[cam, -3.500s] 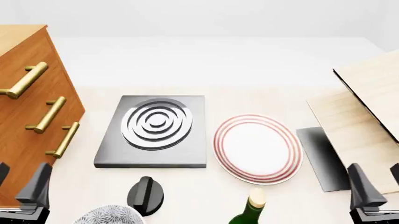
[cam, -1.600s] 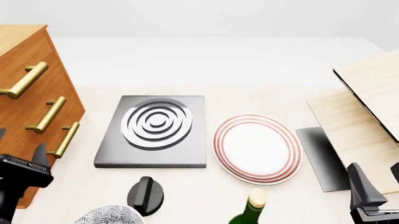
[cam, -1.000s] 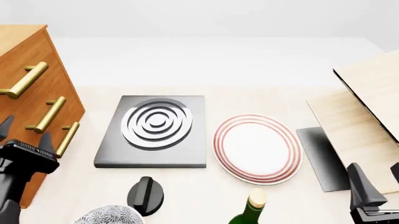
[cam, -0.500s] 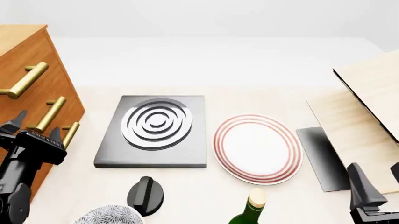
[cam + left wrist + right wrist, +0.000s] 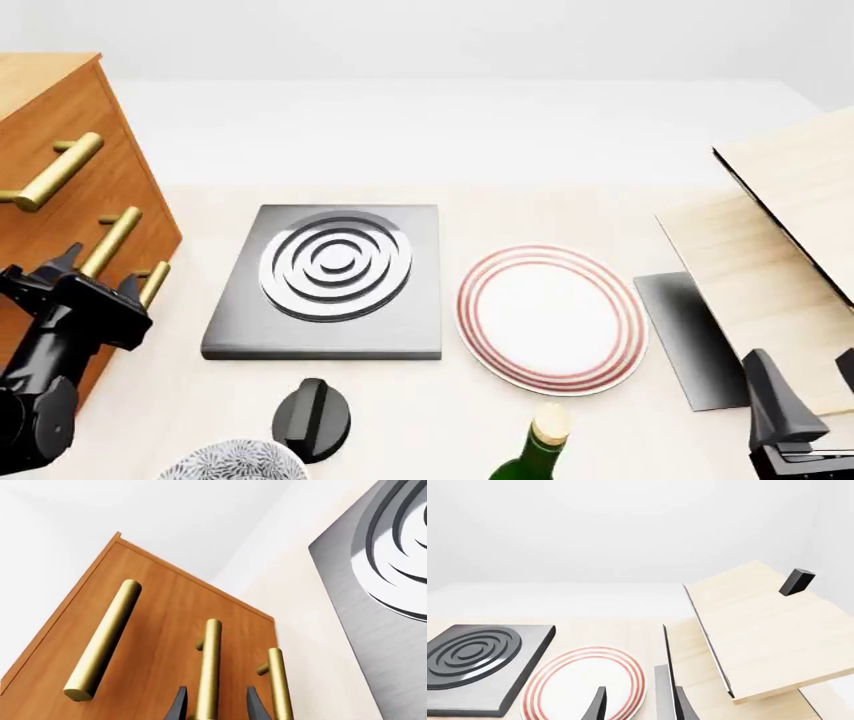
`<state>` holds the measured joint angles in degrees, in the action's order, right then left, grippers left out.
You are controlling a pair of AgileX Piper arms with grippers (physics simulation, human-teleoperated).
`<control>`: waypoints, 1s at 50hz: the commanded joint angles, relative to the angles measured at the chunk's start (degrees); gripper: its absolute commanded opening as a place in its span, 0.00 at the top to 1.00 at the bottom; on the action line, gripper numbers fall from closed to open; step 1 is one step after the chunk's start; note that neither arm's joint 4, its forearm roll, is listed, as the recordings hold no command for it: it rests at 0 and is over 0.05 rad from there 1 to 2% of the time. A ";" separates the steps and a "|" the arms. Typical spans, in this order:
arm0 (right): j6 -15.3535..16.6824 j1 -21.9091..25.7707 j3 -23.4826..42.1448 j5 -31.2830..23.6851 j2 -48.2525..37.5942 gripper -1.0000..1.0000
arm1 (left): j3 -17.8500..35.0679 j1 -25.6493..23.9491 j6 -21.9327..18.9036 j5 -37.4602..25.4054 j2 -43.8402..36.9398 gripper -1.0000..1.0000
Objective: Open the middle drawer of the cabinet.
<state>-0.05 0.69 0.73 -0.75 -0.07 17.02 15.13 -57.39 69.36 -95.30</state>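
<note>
My left end effector (image 5: pixel 212 706) is at the cabinet (image 5: pixel 60 180), which stands at the counter's (image 5: pixel 534 215) left edge. It is spread open, with a finger (image 5: pixel 177 705) on either side of the brass bar handle (image 5: pixel 208 667) of the middle drawer (image 5: pixel 83 232). I can't tell if the pads touch the bar yet; nothing is clamped.

In the front view the left end effector (image 5: pixel 94 280) covers the near end of that middle handle, between the top handle (image 5: pixel 54 172) and the bottom handle (image 5: pixel 152 284). All three drawer fronts look flush with each other, and the middle drawer is closed.

My right end effector (image 5: pixel 639 705) is low at the counter's near right corner, fingers apart and holding nothing. It is well apart from the cabinet.

The rest of the counter:
- A grey hob (image 5: pixel 331 280) with concentric rings sits just right of the cabinet.
- A white plate (image 5: pixel 550 318) with red rim rings lies beside the hob.
- A black knob (image 5: pixel 312 418), a patterned bowl (image 5: pixel 234 462) and a green bottle (image 5: pixel 534 448) are along the near edge.
- Pale wood boards (image 5: pixel 781 240) lean at the right edge, with a dark grey slab (image 5: pixel 687 335) under them.
</note>
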 commanded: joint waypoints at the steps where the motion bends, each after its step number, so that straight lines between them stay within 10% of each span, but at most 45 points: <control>1: -0.01 0.01 0.00 0.00 0.00 0.00 | 5.06 4.72 -1.87 0.53 -5.01 0.00; 10: 0.00 0.00 0.00 -0.01 0.00 0.00 | 6.20 6.04 -1.72 0.53 -5.96 0.00; 11: -0.01 0.01 0.00 0.01 0.00 0.00 | 5.94 6.18 -2.03 0.53 -5.27 1.00; 50: 0.00 0.00 0.00 0.00 0.00 0.00 | 6.73 -3.47 -21.94 0.54 1.35 1.00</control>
<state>-0.05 0.70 0.73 -0.75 -0.07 18.77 15.18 -74.19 68.27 -94.83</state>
